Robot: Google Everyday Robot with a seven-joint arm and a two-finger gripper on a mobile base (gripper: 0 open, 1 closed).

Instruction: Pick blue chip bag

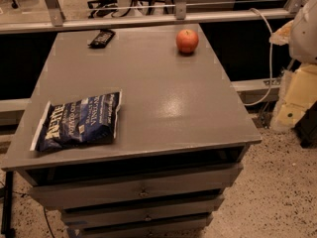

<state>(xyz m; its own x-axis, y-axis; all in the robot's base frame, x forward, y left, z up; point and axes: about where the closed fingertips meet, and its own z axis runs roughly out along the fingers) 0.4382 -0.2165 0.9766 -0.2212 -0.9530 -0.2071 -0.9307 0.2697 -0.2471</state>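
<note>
Blue chip bag (pixel 79 120) flat on the near left corner of the grey table (pixel 163 93), gripper (pixel 290 110) off to the right.

The bag lies face up with its white lettering showing, its left sealed edge almost at the table's left rim and its long side a little slanted to the front edge. A red apple (pixel 187 40) sits well apart at the far right of the top. A small flat black object (pixel 101 37) lies at the far left near the back edge. Drawers (pixel 143 192) stack under the top. The gripper, pale cream below the white arm (pixel 306 29), hangs past the table's right side over the speckled floor (pixel 277 192), well apart from the bag; whether it is spread or closed I cannot tell.
</note>
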